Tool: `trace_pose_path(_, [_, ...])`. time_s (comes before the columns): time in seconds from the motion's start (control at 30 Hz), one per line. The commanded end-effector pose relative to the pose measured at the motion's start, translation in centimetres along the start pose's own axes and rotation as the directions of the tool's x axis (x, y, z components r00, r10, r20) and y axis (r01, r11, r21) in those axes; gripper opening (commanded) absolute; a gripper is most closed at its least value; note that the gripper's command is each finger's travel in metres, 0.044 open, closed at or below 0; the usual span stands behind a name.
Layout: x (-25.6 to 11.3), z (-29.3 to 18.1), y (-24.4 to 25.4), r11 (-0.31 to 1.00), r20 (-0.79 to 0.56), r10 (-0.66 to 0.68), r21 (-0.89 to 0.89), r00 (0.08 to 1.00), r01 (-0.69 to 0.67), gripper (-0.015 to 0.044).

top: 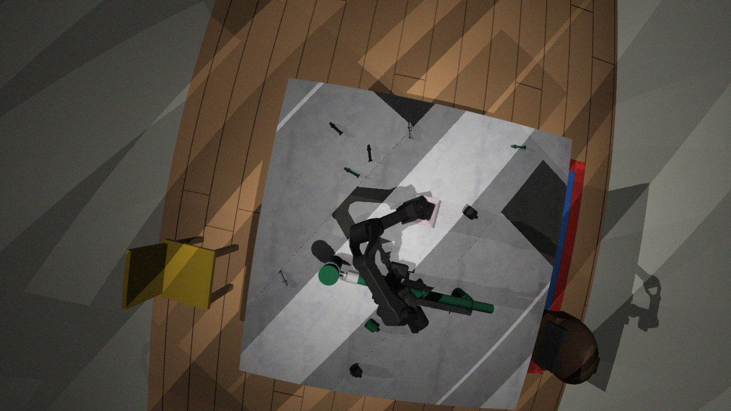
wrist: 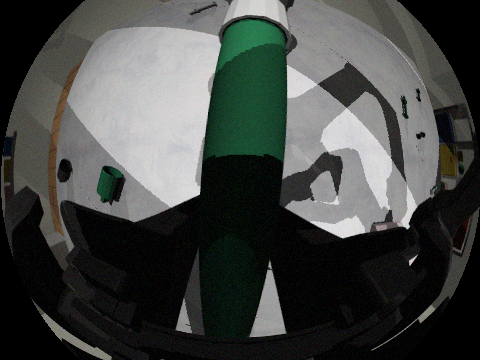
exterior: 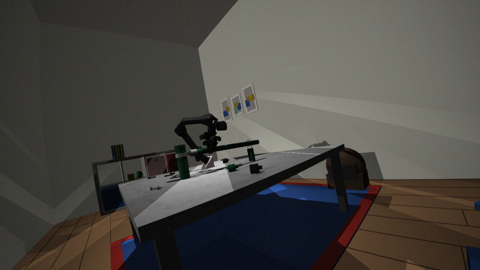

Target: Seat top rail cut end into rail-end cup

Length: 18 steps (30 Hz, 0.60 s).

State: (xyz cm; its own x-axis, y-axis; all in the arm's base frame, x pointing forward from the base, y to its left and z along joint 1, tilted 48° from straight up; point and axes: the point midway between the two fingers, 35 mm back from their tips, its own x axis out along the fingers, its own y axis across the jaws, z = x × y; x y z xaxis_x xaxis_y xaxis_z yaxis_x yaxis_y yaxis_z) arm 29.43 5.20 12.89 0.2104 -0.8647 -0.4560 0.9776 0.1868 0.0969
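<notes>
The green top rail (top: 480, 307) (exterior: 234, 145) (wrist: 245, 115) lies nearly level above the table. My gripper (exterior: 211, 148) (wrist: 235, 204) is shut on the rail, partway along it. The rail's near end meets the pale rail-end cup (top: 350, 276) (exterior: 193, 152) (wrist: 256, 9), and the rim encircles it in the wrist view; how deep it sits inside is hidden. The cup hangs beside the big green post (top: 328, 274) (exterior: 183, 169) on the pale brace band (exterior: 180, 155), which is high on the post. The rail's other end passes through the wire loop above the small post (top: 461, 293) (exterior: 251, 154).
A green fitting (top: 372, 325) (exterior: 232, 167) (wrist: 109, 184) and dark fittings (top: 356, 370) (top: 470, 211) (exterior: 255, 168) lie on the table (top: 306, 102) (exterior: 207, 192). Several bolts lie toward its far side. A pale bolt (top: 283, 277) (exterior: 155, 188) lies beyond the big post. The pinkish arm base (top: 434, 217) stands mid-table.
</notes>
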Motion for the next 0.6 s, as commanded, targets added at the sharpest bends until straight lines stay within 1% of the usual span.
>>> trace_pose_path(0.0, [-0.42,0.65,0.39,1.000,0.011,0.030,0.006,0.999,-0.030,0.0000])
trace_pose_path(0.57, [-0.39,0.77,0.34,1.000,0.012,0.030,0.006,0.999,-0.030,0.0000])
